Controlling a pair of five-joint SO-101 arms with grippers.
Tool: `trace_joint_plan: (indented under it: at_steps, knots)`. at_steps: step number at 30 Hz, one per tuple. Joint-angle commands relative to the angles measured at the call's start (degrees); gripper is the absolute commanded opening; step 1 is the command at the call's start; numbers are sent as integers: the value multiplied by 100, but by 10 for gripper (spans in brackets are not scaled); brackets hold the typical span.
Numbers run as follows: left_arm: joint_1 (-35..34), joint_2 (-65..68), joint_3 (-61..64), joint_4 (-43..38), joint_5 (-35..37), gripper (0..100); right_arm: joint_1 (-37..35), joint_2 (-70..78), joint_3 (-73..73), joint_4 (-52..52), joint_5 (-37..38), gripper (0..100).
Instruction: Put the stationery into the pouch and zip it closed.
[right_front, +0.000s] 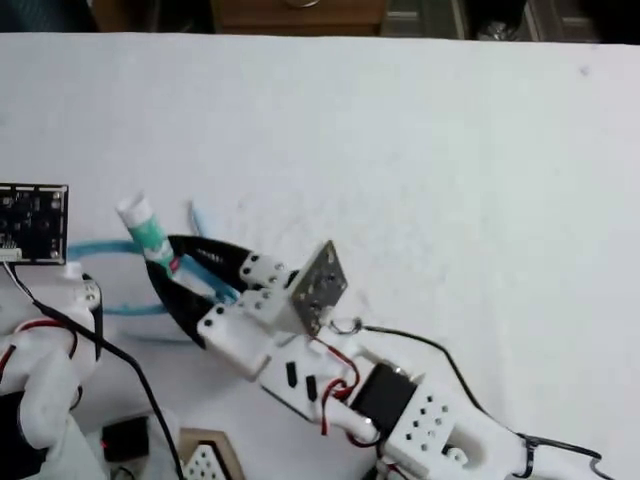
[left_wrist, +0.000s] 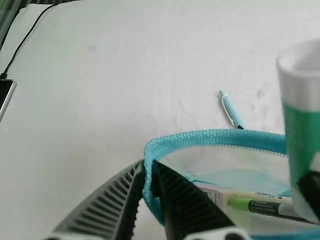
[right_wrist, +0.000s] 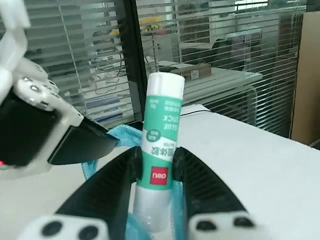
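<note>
Right wrist view shows upright green-and-white glue stick (right_wrist: 160, 135)

pouch (left_wrist: 215, 135): turquoise, open | glue stick (right_wrist: 159, 146): upright | pen (left_wrist: 230, 109): beside pouch

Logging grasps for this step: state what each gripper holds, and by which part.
The right gripper clamps the green-and-white cylindrical glue stick around its lower middle, upright. The left gripper pinches the light-blue zip pouch by its woven zipper rim.
</note>
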Motion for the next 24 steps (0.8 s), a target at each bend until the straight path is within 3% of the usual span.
trace_joint_plan:
  at_steps: [1, 5, 17, 20, 24]
  knots:
    - [4, 101, 457, 176, 35, 22, -92, 57, -132, 593, 123, 160]
    - [4, 101, 431, 176, 35, 22, -382, 48, -580, 1464, 123, 324]
    - [4, 101, 457, 185, 35, 22, -479, 48, -1969, 1982, 123, 329]
    - [-4, 101, 466, 185, 35, 22, 22, 92, -2523, 2211, -378, 329]
    - [-4, 101, 475, 185, 35, 22, 1367, 813, -3604, 2905, -1433, 329]
